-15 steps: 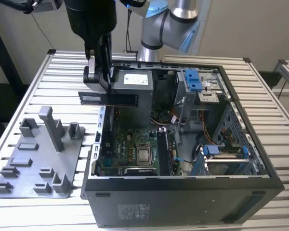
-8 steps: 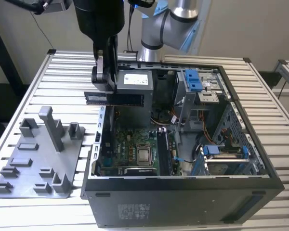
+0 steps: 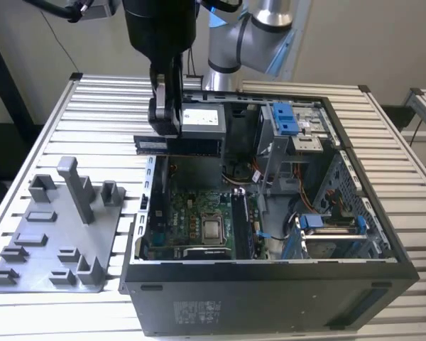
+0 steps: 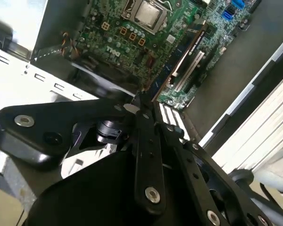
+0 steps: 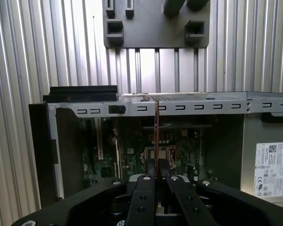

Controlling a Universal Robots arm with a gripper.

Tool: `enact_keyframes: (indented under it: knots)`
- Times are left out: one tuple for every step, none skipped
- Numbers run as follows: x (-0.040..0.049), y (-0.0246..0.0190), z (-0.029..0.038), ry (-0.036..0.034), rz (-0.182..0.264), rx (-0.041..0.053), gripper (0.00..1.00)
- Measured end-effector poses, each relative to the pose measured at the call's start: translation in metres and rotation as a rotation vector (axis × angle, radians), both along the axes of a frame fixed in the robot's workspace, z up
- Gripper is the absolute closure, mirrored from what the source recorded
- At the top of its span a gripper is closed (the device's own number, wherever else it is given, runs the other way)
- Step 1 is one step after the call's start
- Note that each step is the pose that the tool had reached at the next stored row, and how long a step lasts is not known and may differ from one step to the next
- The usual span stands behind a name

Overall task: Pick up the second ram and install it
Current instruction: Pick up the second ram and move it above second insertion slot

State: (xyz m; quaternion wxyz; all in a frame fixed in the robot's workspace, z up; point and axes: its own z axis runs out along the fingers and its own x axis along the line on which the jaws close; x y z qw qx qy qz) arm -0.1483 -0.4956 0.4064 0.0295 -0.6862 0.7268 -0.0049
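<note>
My gripper (image 3: 166,132) hangs over the back left corner of the open computer case (image 3: 270,284) and is shut on the second ram (image 3: 188,146). In the exterior view the ram is a thin dark stick held level, above the case's rear wall and the motherboard (image 3: 192,220). The first wrist view shows the ram (image 5: 157,125) edge-on, running out from between the fingertips (image 5: 151,165) over the board. In the second wrist view the ram (image 4: 175,62) stretches from the gripper (image 4: 140,101) out over the memory slots (image 4: 191,70).
A grey holder plate (image 3: 28,266) with upright blocks lies on the slatted table at the exterior view's left. Inside the case are the processor socket (image 3: 213,229), the power supply (image 3: 202,121), the metal drive cage with blue clips (image 3: 284,117) and loose cables.
</note>
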Motion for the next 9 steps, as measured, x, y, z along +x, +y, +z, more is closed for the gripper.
enact_keyframes:
  knots:
    - [0.0017,0.0,0.0,0.0001,0.0,0.0001,0.86]
    - [0.0034,0.0,0.0,0.0,0.0,0.0002,0.86]
    - [0.0051,0.0,0.0,0.0,0.001,0.0003,0.86]
    - [0.0068,0.0,0.0,0.0,0.001,0.0004,0.86]
    - [0.0085,0.0,0.0,0.0001,0.001,0.0004,0.86]
    - [0.0102,0.0,0.0,0.0001,0.001,0.0005,0.86]
    - [0.012,0.0,0.0,0.0001,0.001,0.0007,0.86]
    - [0.0138,0.0,0.0,0.0001,0.002,0.0008,0.86]
    - [0.0155,0.0,0.0,0.0,0.002,0.0009,0.86]
